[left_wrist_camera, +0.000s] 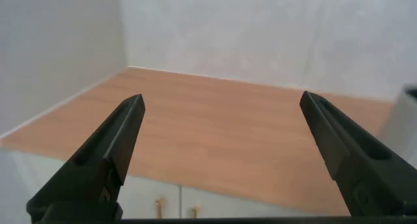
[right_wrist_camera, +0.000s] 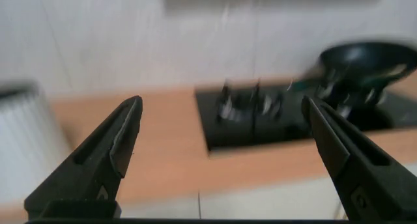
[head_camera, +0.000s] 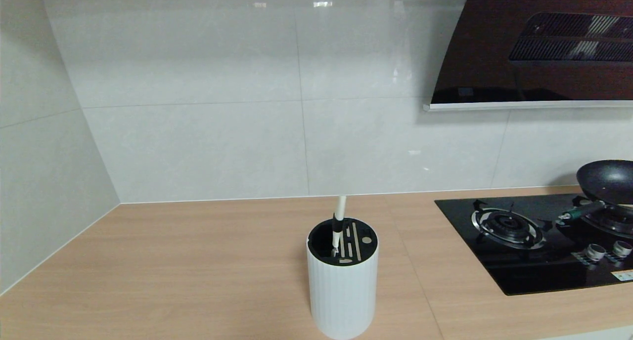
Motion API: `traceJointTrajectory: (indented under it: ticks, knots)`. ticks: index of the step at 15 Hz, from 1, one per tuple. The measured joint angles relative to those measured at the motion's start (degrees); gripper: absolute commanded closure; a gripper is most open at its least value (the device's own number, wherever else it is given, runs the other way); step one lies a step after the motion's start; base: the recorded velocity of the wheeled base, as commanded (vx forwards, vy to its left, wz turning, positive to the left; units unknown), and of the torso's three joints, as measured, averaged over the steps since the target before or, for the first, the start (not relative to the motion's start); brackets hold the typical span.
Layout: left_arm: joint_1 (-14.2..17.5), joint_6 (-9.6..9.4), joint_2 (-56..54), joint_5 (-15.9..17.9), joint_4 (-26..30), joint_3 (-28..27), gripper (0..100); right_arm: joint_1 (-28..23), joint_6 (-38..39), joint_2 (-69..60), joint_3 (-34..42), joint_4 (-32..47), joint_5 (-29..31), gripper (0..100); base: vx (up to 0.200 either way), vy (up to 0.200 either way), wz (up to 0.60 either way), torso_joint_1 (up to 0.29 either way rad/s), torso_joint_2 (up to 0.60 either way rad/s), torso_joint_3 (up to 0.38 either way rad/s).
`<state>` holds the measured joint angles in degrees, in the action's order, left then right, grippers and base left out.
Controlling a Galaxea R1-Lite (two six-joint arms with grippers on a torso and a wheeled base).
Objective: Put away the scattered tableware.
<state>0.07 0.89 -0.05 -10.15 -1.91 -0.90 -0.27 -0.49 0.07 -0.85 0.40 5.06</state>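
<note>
Head view: holder point(head_camera: 342, 290) stands near hob point(head_camera: 519, 266); left gripper point(left_wrist_camera: 222, 97) and right gripper point(right_wrist_camera: 222, 100) gape empty.

home kitchen: gas hob point(head_camera: 539, 241), extractor hood point(head_camera: 534, 48)

A holder point(head_camera: 342, 290) stands on the worktop point(head_camera: 198, 261) near its front edge, about midway across. A utensil point(head_camera: 338, 226) stands in it, where the open left compartment meets the slots. A hob point(head_camera: 524, 261) is set into the worktop to the right, with a pan point(head_camera: 608, 182) on its far-right burner. A hood point(head_camera: 534, 48) hangs on the wall above.
</note>
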Motion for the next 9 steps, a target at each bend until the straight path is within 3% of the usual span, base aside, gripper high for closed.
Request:
traceJointTrajectory:
  ticks: [4,6,9]
  knots:
    - [0.0,-0.73,-0.05,8.39,1.58,0.83,0,0.16,0.17,0.0,0.67,-0.62,-0.27,0,0.0,0.0,0.0,0.0,0.0,0.0]
    - [0.0,-2.22,-0.05,9.36,1.91,0.9,0,0.17,0.22,0.0,0.74,-0.59,-0.28,0,0.0,0.0,0.0,0.0,0.0,0.0]
    - [0.0,-1.6,-0.05,9.47,1.94,0.9,0,0.17,0.24,0.02,0.76,-0.51,-0.3,0,0.0,0.0,0.0,0.0,0.0,0.0]
